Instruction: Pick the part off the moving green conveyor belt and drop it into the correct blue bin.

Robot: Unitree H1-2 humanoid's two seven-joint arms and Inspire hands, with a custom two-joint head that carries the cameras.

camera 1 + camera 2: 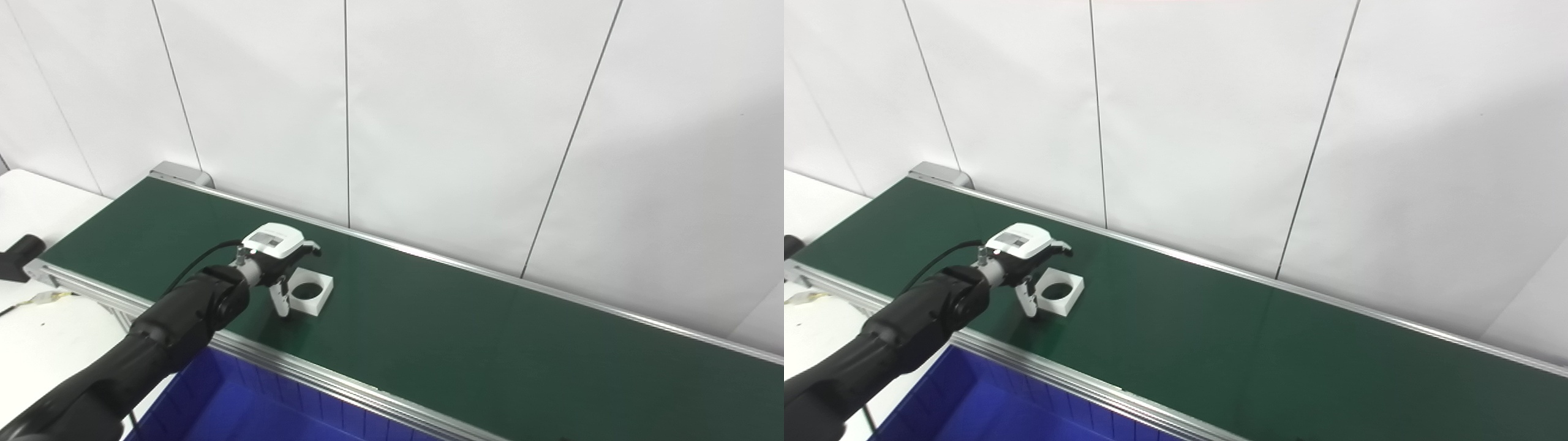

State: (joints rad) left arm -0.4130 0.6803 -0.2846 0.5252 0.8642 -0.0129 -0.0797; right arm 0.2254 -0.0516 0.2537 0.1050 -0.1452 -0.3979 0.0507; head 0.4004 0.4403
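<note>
While a white square part (311,293) with a round hole is lying near the green conveyor belt's (465,331) front rail, the left hand (277,257) is reaching over it at nine o'clock, fingers spread, apparently closing in; contact is unclear. A blue bin (245,407) is sitting cropped at six o'clock; the right hand is out of view.

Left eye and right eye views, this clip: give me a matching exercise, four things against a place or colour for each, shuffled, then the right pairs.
Things:
1. white square part
2. left hand
3. blue bin
4. conveyor belt

Descriptions:
A. dark green, running along the white wall
B. below the belt's near rail, at the bottom edge of the view
C. lying flat on the belt, round hole facing up
D. over the belt, fingers reaching down beside the part

Pairs: 1-C, 2-D, 3-B, 4-A
</note>
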